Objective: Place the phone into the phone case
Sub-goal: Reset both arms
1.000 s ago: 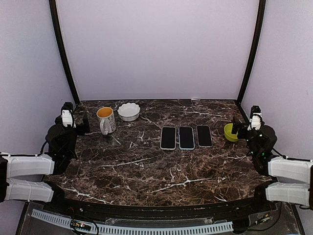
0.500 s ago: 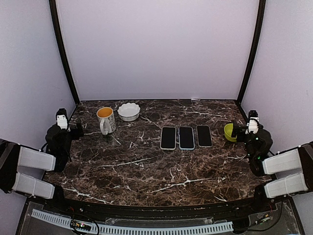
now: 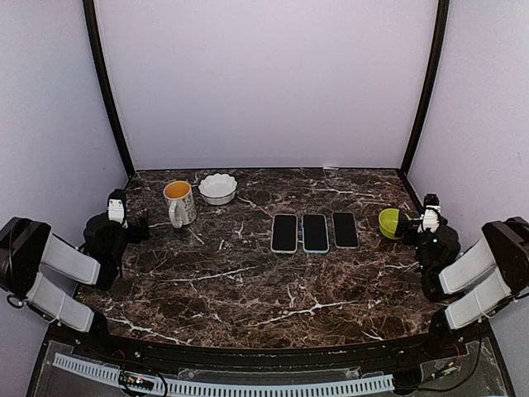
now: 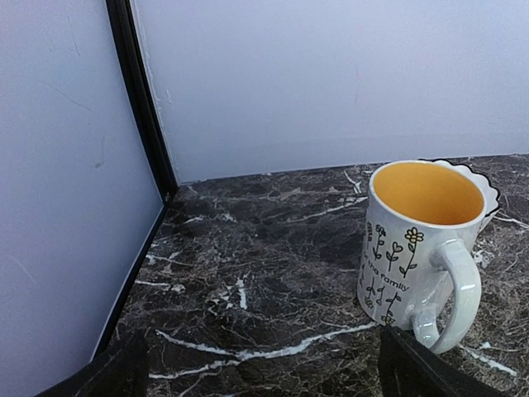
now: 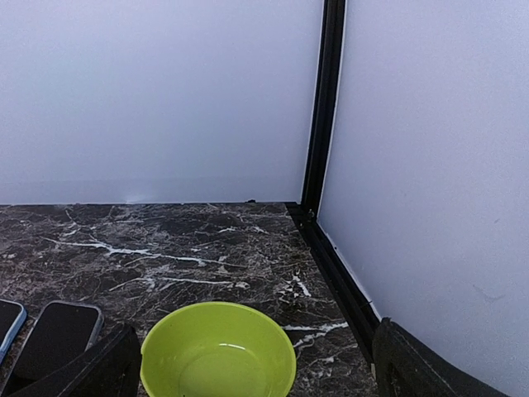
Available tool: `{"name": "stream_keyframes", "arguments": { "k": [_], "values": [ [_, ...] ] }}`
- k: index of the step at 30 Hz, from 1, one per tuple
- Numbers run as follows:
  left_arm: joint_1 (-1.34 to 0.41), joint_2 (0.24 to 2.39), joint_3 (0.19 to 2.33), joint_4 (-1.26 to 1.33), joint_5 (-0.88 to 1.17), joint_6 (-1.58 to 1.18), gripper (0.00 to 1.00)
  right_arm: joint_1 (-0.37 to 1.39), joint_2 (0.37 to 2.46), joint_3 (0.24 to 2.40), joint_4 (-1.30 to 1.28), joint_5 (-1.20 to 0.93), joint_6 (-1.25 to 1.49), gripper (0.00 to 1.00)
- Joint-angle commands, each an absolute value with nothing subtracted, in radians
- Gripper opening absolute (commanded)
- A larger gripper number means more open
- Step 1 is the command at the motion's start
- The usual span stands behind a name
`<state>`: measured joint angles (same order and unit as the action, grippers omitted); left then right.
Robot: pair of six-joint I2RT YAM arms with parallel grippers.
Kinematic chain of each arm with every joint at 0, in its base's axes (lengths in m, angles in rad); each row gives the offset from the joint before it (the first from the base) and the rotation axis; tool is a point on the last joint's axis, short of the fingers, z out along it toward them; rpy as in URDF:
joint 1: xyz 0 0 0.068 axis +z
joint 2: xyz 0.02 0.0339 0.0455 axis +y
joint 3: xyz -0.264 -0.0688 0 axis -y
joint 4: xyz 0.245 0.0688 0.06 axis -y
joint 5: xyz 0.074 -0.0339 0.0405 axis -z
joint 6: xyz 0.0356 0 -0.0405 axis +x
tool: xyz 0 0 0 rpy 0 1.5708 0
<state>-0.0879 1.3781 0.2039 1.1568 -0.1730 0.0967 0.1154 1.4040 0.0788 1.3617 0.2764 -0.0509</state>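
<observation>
Three flat dark phone-shaped slabs lie side by side mid-table: one with a pale rim (image 3: 284, 232), one with a light blue rim (image 3: 315, 232), and a darker one (image 3: 345, 229). I cannot tell which is the phone and which the phone case. The right wrist view catches the darker slab (image 5: 56, 335) and a sliver of the blue-rimmed slab (image 5: 7, 321). My left gripper (image 3: 139, 224) (image 4: 269, 372) stands open at the left edge, facing the mug. My right gripper (image 3: 405, 222) (image 5: 256, 368) stands open at the right edge, just right of the green bowl. Both hold nothing.
A white flowered mug (image 3: 179, 203) (image 4: 417, 248) with a yellow inside stands back left, next to a white scalloped bowl (image 3: 218, 188). A lime green bowl (image 3: 388, 223) (image 5: 217, 351) sits at the right. Black frame posts (image 4: 140, 91) (image 5: 326, 107) and pale walls close in the corners.
Both arms have folded, their elbows swinging outward and up toward the sides. The grippers have come down near the table's side edges and remain open. Nothing on the table has moved.
</observation>
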Motion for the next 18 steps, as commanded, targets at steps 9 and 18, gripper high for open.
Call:
{"name": "stream_keyframes", "arguments": {
  "k": [9,18],
  "values": [
    [-0.072,1.573,0.222,1.365,-0.113,0.133,0.99,0.088,1.542,0.103,1.525,0.232,-0.043,0.98],
    [-0.045,1.574,0.248,1.312,-0.058,0.112,0.99,0.064,1.546,0.165,1.425,0.258,-0.007,0.99]
  ]
}}
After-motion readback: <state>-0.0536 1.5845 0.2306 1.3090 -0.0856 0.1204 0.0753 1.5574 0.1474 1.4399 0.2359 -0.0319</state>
